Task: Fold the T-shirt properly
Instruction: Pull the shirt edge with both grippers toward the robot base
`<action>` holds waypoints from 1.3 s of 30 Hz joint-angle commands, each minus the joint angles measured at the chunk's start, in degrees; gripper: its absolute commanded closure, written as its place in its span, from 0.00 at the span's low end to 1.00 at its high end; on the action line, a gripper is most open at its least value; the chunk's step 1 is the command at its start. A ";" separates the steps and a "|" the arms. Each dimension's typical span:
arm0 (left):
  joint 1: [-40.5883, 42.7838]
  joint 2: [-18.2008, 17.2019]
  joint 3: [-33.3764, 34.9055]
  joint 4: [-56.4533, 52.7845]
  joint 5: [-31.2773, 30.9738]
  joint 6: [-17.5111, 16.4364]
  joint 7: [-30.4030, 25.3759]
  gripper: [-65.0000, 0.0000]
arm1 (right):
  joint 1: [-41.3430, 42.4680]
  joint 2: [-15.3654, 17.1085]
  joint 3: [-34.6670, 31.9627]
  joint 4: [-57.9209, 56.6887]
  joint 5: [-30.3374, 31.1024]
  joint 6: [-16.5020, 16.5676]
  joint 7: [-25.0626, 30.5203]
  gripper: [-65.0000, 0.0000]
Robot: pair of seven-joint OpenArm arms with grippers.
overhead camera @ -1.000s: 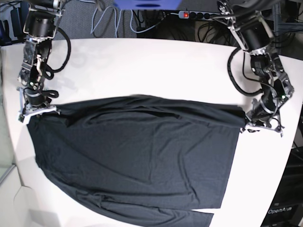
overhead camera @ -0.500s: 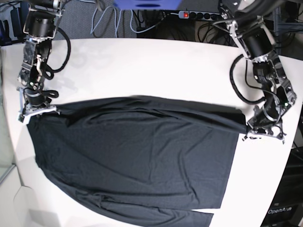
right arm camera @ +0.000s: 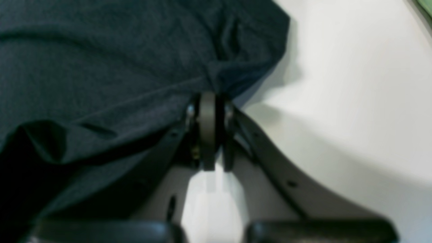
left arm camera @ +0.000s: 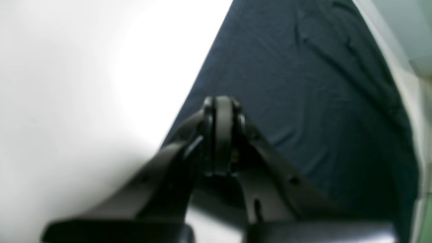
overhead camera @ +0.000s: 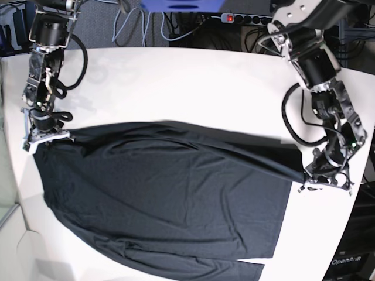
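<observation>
T-shirt (overhead camera: 164, 193) corner dragged nearer by left fingers (overhead camera: 310, 173), right corner unmoved

Bare table (overhead camera: 176, 82) lies open beyond the T-shirt (overhead camera: 164, 187); cables crowd its far edge.

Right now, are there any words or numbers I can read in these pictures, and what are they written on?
"OpenArm": white letters on the dark box at the bottom right corner of the base view; small, and it may go on past what I can read.
The T-shirt: no words or print.
The table: no words.
Both wrist views: blurred, with no writing to be seen.
</observation>
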 commanded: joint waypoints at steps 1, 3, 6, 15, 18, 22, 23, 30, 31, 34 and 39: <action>-2.26 -0.61 0.08 -0.04 0.12 -0.13 -1.30 1.00 | 0.42 0.61 0.00 0.30 0.00 0.23 -1.41 1.00; -3.49 -0.61 0.08 -2.68 1.35 -0.13 -1.39 1.00 | 0.42 0.70 0.00 0.30 0.00 0.23 -1.41 1.00; -4.55 -0.97 -0.09 -6.11 1.52 -0.13 -1.57 1.00 | 0.42 0.70 0.00 0.30 0.00 0.23 -1.41 1.00; -7.01 -1.14 0.17 -15.07 1.79 -0.13 -6.93 1.00 | 0.42 0.96 0.00 0.30 0.00 0.23 -1.32 1.00; -8.24 -2.02 0.17 -19.38 1.79 -0.13 -8.25 1.00 | 0.42 1.66 -0.09 0.30 0.00 0.23 0.17 1.00; -9.03 -2.46 0.17 -22.46 1.79 -0.22 -10.01 1.00 | 0.42 2.01 -0.09 0.30 0.00 0.23 0.26 1.00; -9.30 -2.72 0.17 -22.81 1.79 -0.22 -10.53 1.00 | 0.42 2.01 -0.09 0.30 0.00 0.23 0.26 1.00; -9.56 -3.08 0.17 -23.07 1.79 -0.22 -10.97 1.00 | 1.65 2.01 -0.18 0.56 -0.08 0.41 0.35 1.00; -9.56 -3.08 0.17 -23.07 1.79 -0.22 -10.97 1.00 | 1.65 2.01 -0.18 0.56 -0.08 1.02 0.35 1.00; -9.56 -3.16 0.26 -23.07 1.79 -0.22 -11.06 1.00 | 3.06 2.63 -0.18 0.56 -0.08 4.36 0.17 1.00; -9.56 -3.16 0.26 -23.07 1.79 -0.22 -11.06 1.00 | 4.73 2.81 -0.09 0.56 -0.17 5.15 -0.01 1.00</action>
